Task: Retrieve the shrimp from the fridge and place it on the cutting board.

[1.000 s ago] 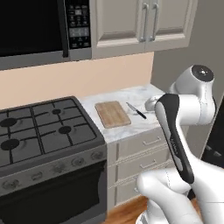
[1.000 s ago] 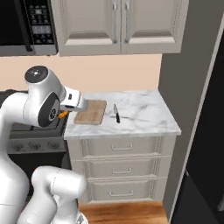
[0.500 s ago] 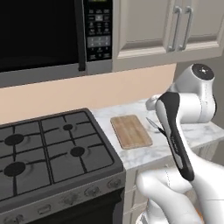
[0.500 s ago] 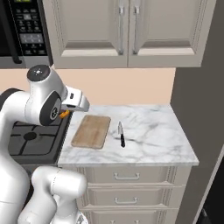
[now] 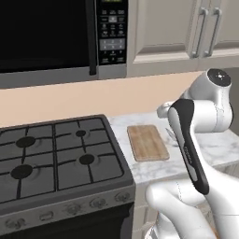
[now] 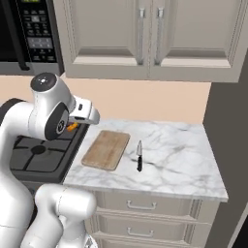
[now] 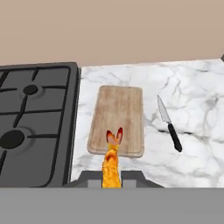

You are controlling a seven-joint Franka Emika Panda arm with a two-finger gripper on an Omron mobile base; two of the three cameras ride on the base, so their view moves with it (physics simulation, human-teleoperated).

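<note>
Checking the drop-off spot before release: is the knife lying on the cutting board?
No, the knife lies on the marble counter beside the cutting board, apart from it.

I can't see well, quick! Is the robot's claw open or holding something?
Claw: closed, holding the shrimp.

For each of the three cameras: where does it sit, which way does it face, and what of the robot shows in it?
Left base view: behind the arm's left, facing stovetop, microwave and cutting board; white arm at right.
Right base view: behind its right, facing the marble counter and knife; arm at left.
Hand view: above the board, looking down; fingers shut on the shrimp.
All three share the cutting board.
</note>
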